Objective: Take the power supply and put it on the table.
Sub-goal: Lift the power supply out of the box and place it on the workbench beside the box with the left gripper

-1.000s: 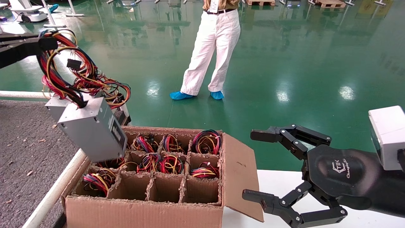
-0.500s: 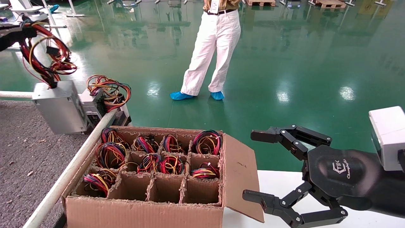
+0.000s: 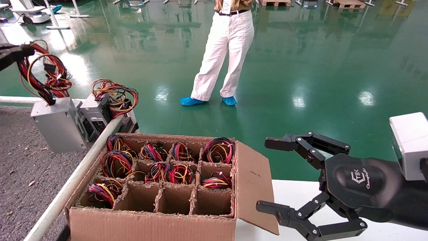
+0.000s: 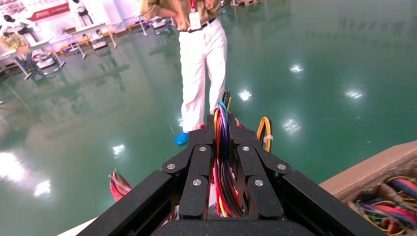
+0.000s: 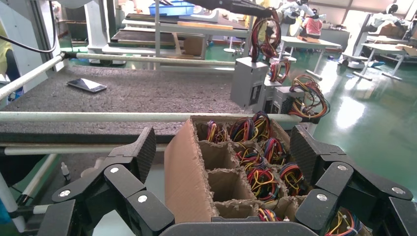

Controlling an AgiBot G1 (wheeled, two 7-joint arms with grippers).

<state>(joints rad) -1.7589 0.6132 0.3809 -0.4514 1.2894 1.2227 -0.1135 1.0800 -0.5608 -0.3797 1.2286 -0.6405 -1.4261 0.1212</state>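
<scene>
Your left gripper (image 4: 223,196) has its fingers pinched tight on the wire bundle (image 3: 45,78), not on the case, so the power supply (image 3: 58,124) is dangling straight below it by its own cables; from the head view it hangs just over the near edge of the table (image 3: 20,167), right beside another unit (image 3: 97,112) parked by the white rail (image 3: 72,180), and I can't tell if its bottom edge is touching down yet; I'd guess that sheet-metal box is fairly heavy and rigid while the wires are soft and springy, so expect it to swing and twist under the gripper and maybe slide a bit through the pads; a grab on the box sides would be steadier, but from here just go down slow; your right gripper (image 3: 277,177) is parked wide open, holding nothing, just off the right side of the cardboard box (image 3: 160,224).
</scene>
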